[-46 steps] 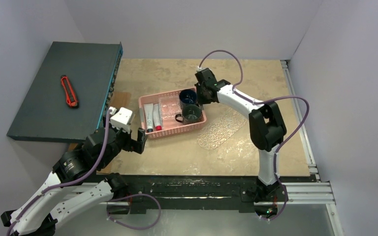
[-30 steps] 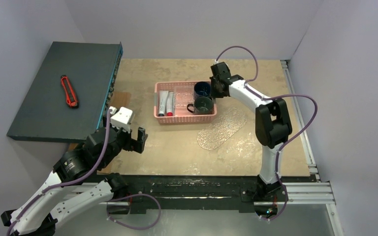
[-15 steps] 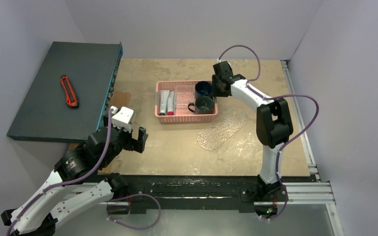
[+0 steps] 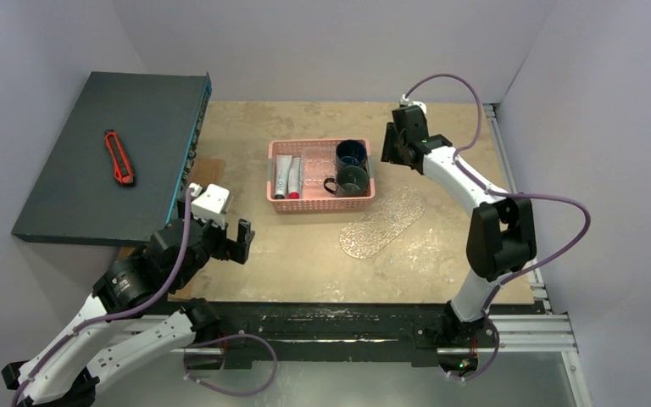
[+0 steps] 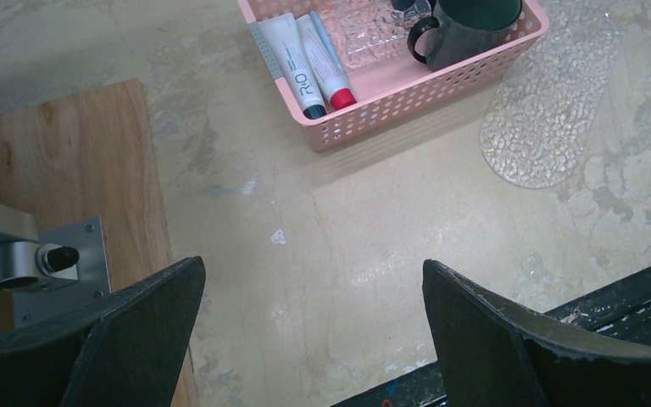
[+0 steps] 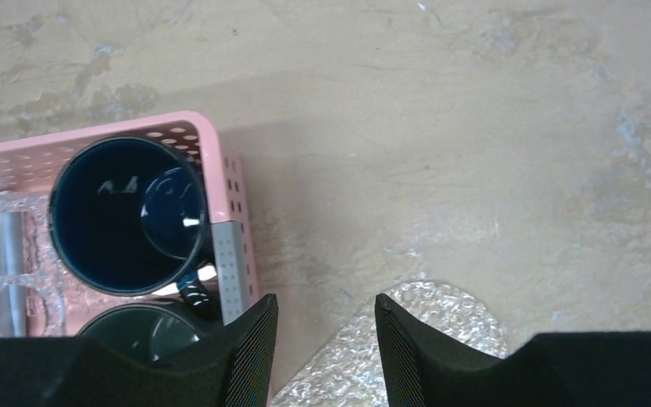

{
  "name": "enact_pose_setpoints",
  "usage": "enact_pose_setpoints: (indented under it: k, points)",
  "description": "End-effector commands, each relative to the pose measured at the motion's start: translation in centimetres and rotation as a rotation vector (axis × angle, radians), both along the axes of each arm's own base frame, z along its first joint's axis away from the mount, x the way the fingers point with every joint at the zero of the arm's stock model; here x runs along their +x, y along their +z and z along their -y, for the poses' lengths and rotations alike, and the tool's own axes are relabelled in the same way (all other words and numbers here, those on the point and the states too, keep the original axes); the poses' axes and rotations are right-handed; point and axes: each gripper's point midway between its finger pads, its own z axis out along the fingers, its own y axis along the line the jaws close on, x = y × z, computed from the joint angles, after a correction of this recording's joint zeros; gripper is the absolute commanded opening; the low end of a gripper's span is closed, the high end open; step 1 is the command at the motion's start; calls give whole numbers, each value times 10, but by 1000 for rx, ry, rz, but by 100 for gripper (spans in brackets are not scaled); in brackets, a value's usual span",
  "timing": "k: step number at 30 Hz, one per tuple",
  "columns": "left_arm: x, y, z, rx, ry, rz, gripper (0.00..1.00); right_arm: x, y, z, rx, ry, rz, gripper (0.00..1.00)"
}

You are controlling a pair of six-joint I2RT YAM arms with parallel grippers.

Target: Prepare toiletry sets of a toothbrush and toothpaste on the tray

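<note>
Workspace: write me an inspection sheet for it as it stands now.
Surface: beige table, mottled and stained.
Job's things: pink basket holds blue mug, green mug, two tubes and a clear plastic piece; clear tray lies on the table beside the basket, nothing on it.
Clutter: red box cutter on the dark slab; wooden board at the table's left edge.
Grippers: left gripper open wide, empty, above the table; right gripper open, empty, off the basket's right end.
Cables: purple cables loop off both arms, away from the basket.
Surroundings: plain walls; nothing else seen.
</note>
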Motion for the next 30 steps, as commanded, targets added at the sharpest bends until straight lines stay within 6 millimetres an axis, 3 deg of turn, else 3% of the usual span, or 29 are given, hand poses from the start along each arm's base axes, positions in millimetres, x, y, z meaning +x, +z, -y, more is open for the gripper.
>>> enact_pose_setpoints:
  k: [1,8,19,30]
  points:
    - [4,6,1,-16,7,31,100,4,-3,21,14,-66,21,49]
    - [3,6,1,-17,4,31,100,9,-35,42,19,-89,-47,54]
    - [3,5,3,-15,-2,26,100,21,-66,52,-35,-112,-104,64]
    - [3,6,3,-20,-5,29,100,5,-99,60,-72,-115,-183,67]
